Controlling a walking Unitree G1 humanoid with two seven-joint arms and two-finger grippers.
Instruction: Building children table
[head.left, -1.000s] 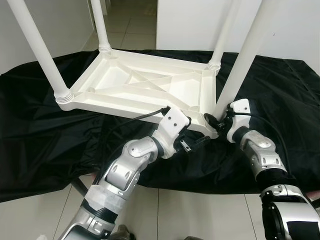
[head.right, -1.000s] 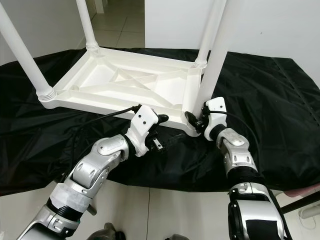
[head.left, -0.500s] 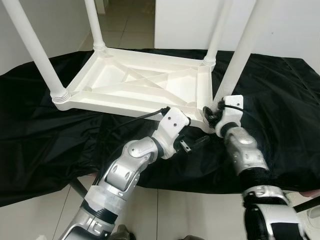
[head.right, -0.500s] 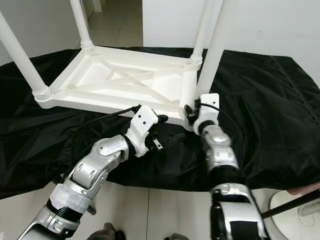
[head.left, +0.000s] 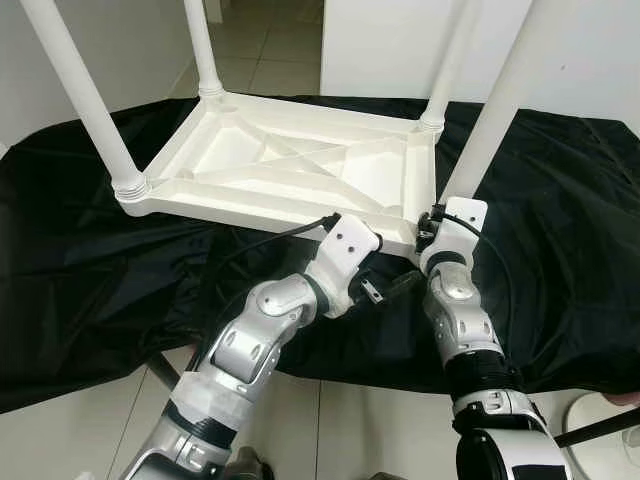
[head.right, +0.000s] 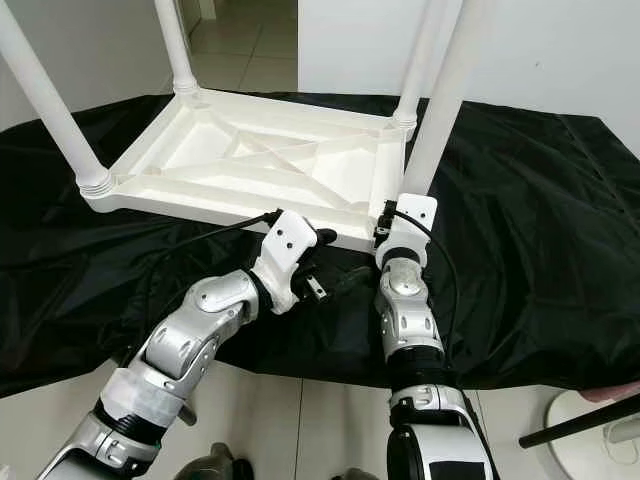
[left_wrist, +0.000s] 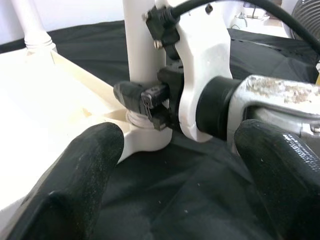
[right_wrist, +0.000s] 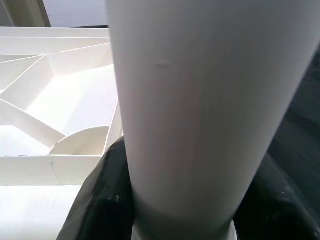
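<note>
A white plastic children's table (head.left: 280, 170) lies upside down on a black cloth, its legs pointing up. My right gripper (head.left: 428, 222) is shut on the base of the near right leg (head.left: 495, 110), where it meets the corner socket. In the right wrist view that leg (right_wrist: 200, 100) sits between the black fingers (right_wrist: 107, 195). My left gripper (head.left: 390, 287) hovers open and empty just in front of the table's near edge, beside the right wrist. The left wrist view has its fingers (left_wrist: 75, 180) spread wide toward the same corner.
The other legs stand at the near left (head.left: 80, 100), far left (head.left: 200, 50) and far right (head.left: 445, 60). The black cloth (head.left: 90, 260) drapes over a low surface, with tiled floor (head.left: 340, 420) below its front edge. A white wall (head.left: 590, 50) rises behind.
My right forearm has swung in from the right and now points straight at the leg, the gripper staying at the leg's base. The left arm has held still. The camera shifted slightly.
</note>
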